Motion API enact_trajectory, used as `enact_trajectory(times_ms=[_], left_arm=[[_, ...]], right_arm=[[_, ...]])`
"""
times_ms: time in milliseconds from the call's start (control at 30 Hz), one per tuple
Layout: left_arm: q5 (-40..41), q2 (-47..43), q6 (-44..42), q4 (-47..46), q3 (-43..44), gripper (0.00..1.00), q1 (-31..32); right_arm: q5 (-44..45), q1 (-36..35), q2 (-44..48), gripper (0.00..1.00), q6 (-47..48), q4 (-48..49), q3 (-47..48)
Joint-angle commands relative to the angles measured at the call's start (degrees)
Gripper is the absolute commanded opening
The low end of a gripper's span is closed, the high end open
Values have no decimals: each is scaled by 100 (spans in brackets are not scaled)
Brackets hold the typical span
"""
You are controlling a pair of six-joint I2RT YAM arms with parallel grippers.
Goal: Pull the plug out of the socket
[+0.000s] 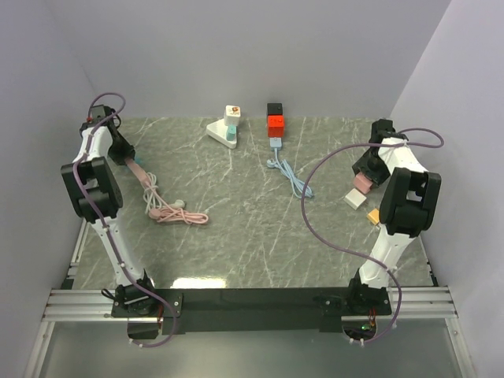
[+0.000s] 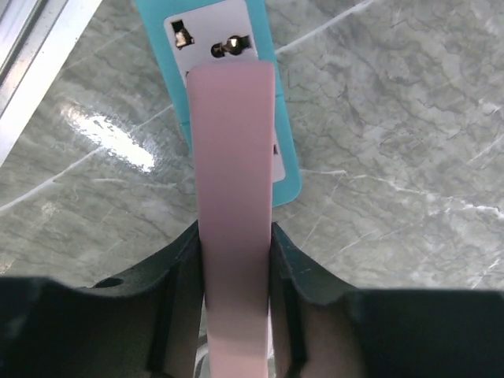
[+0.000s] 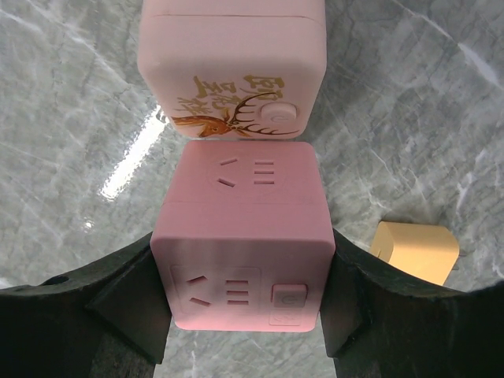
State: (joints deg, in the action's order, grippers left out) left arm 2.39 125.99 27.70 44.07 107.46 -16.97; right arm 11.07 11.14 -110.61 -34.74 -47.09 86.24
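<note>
The left wrist view shows the left hand [image 2: 235, 240] clamped on a flat pink plug [image 2: 234, 157], which lies over a teal socket [image 2: 285, 157] on the tabletop [image 2: 394, 118]. In the right wrist view the right hand [image 3: 244, 264] is seen clamped on a pink cube [image 3: 244, 213]. A pale deer-printed block [image 3: 232, 71] touches the cube's far face, and a yellow plug [image 3: 415, 250] lies near the cube.

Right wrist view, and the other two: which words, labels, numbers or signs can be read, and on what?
No text reads plainly in any view.
Gold ornate script beside a deer's head, on the pale pink block: cannot be made out.
Coloured mark on the white cube at the back: too small.
</note>
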Motion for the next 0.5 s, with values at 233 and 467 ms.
enact_trajectory(times_ms=[233, 467], left_arm=[[-651, -1639, 16, -514, -1209, 76, -34], [-1293, -2632, 33, -637, -1631, 95, 45]], right_arm=[[88, 20, 259, 47, 134, 60, -186], [220, 46, 610, 78, -15, -72, -187]])
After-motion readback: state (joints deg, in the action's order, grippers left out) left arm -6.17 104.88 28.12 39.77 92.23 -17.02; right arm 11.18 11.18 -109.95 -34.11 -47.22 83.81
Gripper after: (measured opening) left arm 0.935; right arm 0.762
